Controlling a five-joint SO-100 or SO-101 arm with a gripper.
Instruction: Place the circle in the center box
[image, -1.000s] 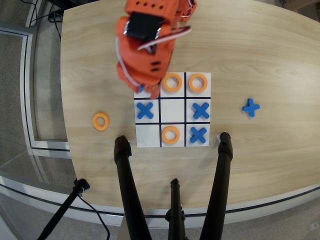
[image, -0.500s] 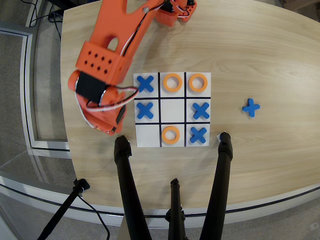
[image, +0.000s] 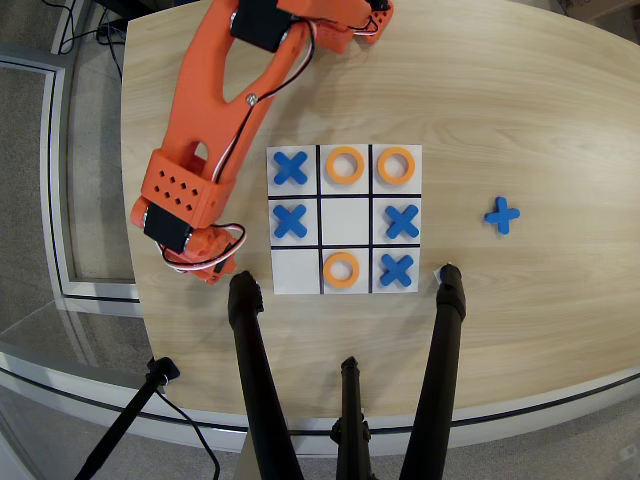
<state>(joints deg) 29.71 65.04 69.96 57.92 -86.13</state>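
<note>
The white 3x3 board (image: 296, 270) lies in the middle of the wooden table. Its center box (image: 345, 220) holds nothing. Orange rings sit in the top middle cell (image: 345, 165), the top right cell (image: 396, 166) and the bottom middle cell (image: 341, 269). No fourth ring shows. The orange arm reaches down from the top to the left of the board. My gripper (image: 208, 266) is low beside the board's bottom left corner, seen from above under the wrist. Its jaws are hidden, so I cannot tell whether they hold anything.
Blue X pieces fill the top left (image: 290, 168), middle left (image: 290, 220), middle right (image: 402, 221) and bottom right (image: 397, 269) cells. Another blue X (image: 502, 215) lies on the table to the right. Black tripod legs (image: 252, 370) rise along the table's front edge.
</note>
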